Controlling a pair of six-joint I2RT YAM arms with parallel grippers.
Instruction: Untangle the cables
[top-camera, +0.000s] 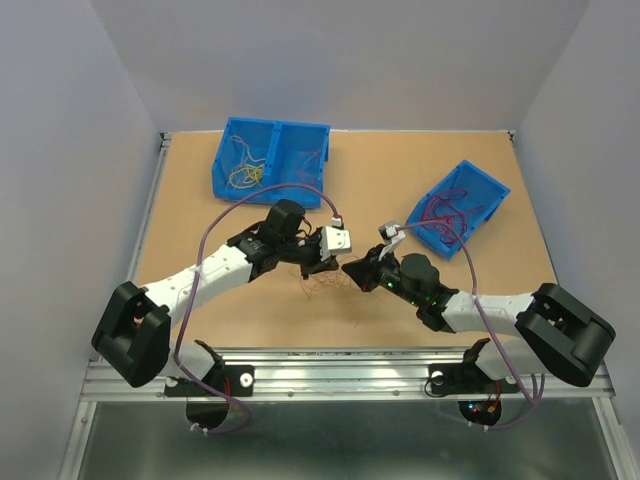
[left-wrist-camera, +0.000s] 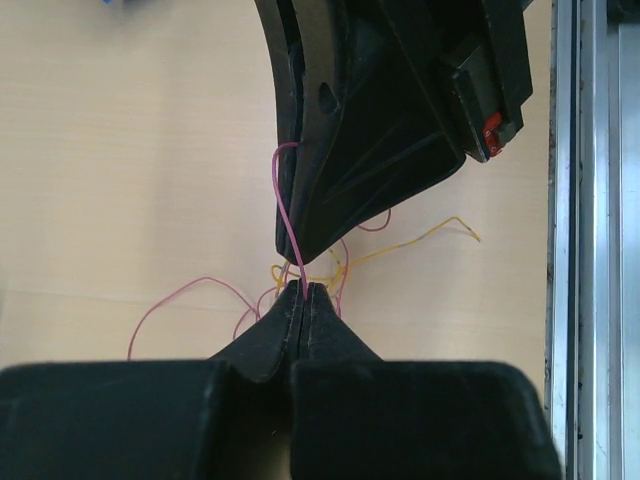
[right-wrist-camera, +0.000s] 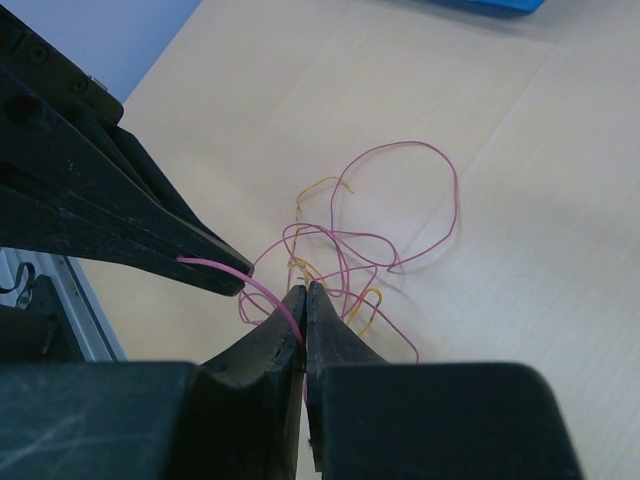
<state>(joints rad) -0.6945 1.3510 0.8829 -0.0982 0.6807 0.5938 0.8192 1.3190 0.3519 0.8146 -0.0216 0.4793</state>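
Left wrist: catching left gripper pinching shut on pink cable; right wrist: right gripper clamping it likewise; top external blurring both grips.

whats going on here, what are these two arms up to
Both arms meet mid-table over a tangle of thin pink and yellow wires. The left gripper and the right gripper are each shut on the same pink wire, tips close together with a short stretch of it between them. The rest of the tangle lies loose on the table. At the back, two blue bins hold more wires.
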